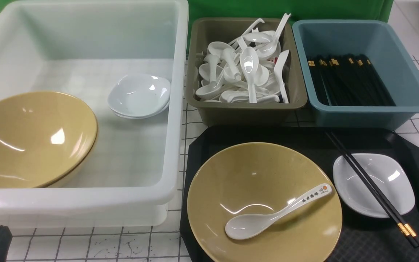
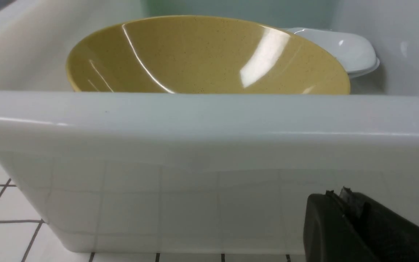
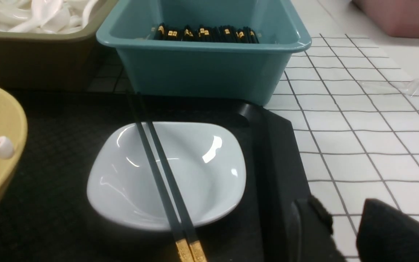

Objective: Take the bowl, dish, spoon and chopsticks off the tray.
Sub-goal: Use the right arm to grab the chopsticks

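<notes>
The black tray [image 1: 369,240] sits at the front right. On it stands the mustard-yellow bowl [image 1: 264,182], with the printed white spoon [image 1: 275,214] lying inside. Right of the bowl is the small white dish [image 1: 387,174], and the black chopsticks [image 1: 373,187] lie diagonally across it, gold ends toward me. My left gripper [image 2: 336,194] is shut and empty, low in front of the white bin's near wall. My right gripper [image 3: 344,209] stands open and empty at the tray's right edge [image 3: 275,156], beside the dish [image 3: 202,171] and chopsticks [image 3: 158,171].
A big white bin [image 1: 175,109] on the left holds another yellow bowl [image 1: 31,138] and stacked white dishes [image 1: 138,96]. Behind the tray, an olive bin [image 1: 246,111] holds white spoons and a blue bin [image 1: 373,116] holds black chopsticks.
</notes>
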Available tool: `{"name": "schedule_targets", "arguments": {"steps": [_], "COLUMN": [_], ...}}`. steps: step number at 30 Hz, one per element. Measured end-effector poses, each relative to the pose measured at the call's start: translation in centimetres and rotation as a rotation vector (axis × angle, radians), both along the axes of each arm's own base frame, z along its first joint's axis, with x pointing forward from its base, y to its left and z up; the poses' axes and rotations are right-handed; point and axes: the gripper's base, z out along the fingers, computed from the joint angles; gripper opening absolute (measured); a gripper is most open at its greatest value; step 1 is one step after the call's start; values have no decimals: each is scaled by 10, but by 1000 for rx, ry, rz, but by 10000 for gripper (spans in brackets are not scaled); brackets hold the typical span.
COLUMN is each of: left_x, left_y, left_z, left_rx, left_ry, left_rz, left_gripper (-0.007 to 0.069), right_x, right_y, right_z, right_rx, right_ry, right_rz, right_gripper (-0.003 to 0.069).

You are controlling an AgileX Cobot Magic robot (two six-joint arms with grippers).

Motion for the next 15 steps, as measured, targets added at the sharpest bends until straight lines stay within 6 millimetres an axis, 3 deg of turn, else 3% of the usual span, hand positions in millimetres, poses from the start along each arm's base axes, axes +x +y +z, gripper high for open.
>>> {"name": "schedule_targets", "arguments": {"steps": [15], "left_x": [1], "left_y": [-3], "left_z": [2], "left_rx": [-122], "left_ry": [-28], "left_rz": [-7], "left_gripper": [-13], "right_x": [0], "right_y": [0], "right_z": [0], "right_rx": [5], "right_ry": [-4], "right_rz": [-1], "right_gripper": [244]}}
